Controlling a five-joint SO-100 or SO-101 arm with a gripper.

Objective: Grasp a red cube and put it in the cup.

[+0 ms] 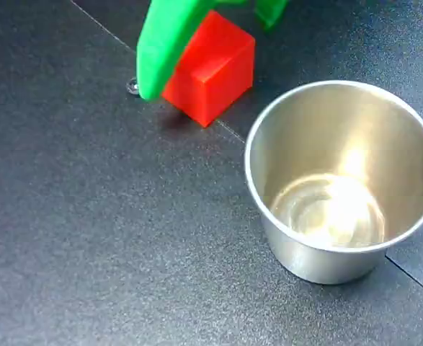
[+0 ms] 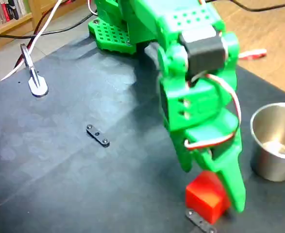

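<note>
Fixed views, both: green hand (image 2: 215, 194) straddling red cube (image 1: 212, 66) on table (image 1: 88, 238), closure indeterminable; cup (image 1: 344, 180) standing nearby, empty. Risking: finger nudging cube, grip slipping.

I see a home or hobby workspace: a dark table (image 2: 59, 160) with a wooden floor (image 2: 263, 29) beyond it, a bookshelf (image 2: 6, 14) of books in the far corner, loose cables (image 2: 45, 31) trailing across, and a green plastic robot arm (image 2: 191, 82) mounted on the table.
</note>
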